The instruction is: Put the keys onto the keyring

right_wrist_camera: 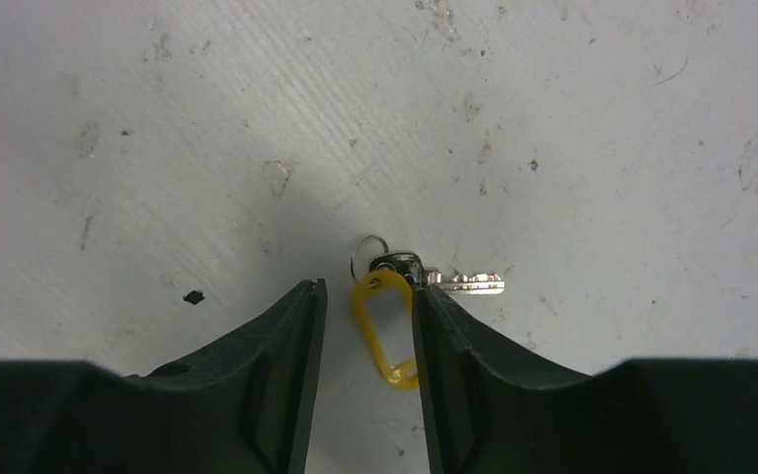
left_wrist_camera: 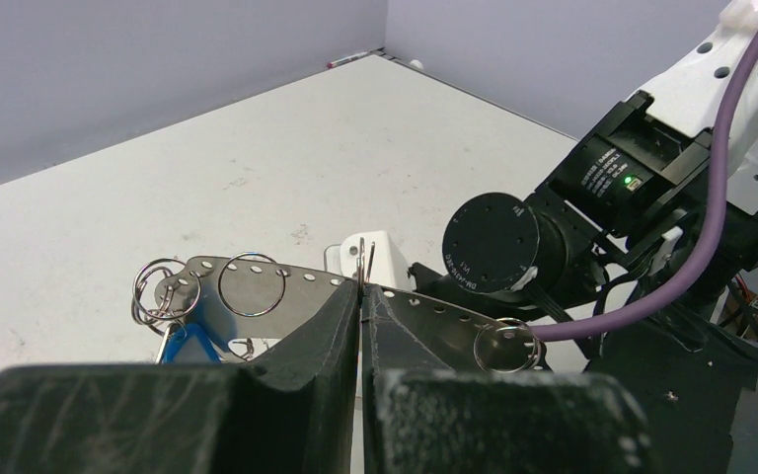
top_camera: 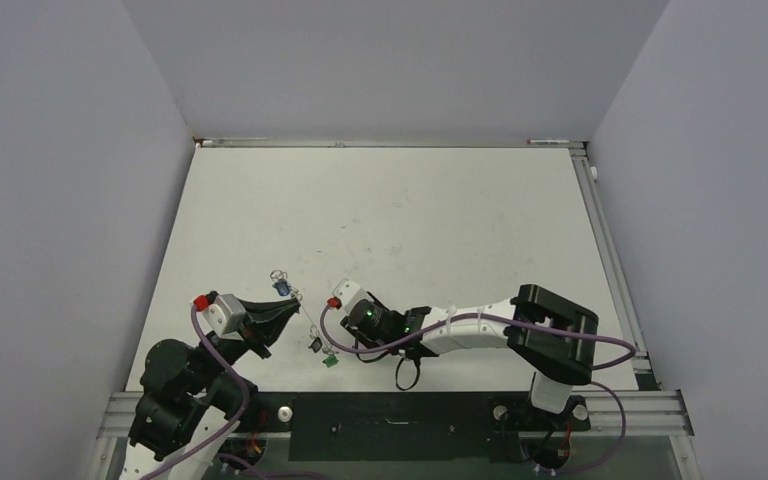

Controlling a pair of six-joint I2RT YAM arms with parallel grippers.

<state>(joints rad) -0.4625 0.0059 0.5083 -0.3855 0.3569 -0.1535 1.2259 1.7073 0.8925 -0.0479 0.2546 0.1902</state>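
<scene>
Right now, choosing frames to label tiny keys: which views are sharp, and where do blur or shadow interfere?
Right wrist: sharp, yellow tag in soft shadow. Left wrist: left fingers blurred up close, rings crisp. Top external: evenly lit, keys too small to resolve.

— Where is the yellow plastic key tag (right_wrist_camera: 385, 331) found?
— It is laid on the white table top (top_camera: 410, 220), between the parted fingers of the right gripper (right_wrist_camera: 367, 286). Its silvery metal key (right_wrist_camera: 466, 283) is stretched out to the right in the wrist view.
— And the rest?
— The black plastic tag (top_camera: 315, 343) and green plastic tag (top_camera: 329, 361) are set between the two grippers, the green one nearer the bases. The blue plastic tag (top_camera: 282, 287) is placed just behind the left gripper (left_wrist_camera: 362, 286), whose fingers are pressed together on the thin silvery metal strip of the keyring (left_wrist_camera: 366, 259).
</scene>
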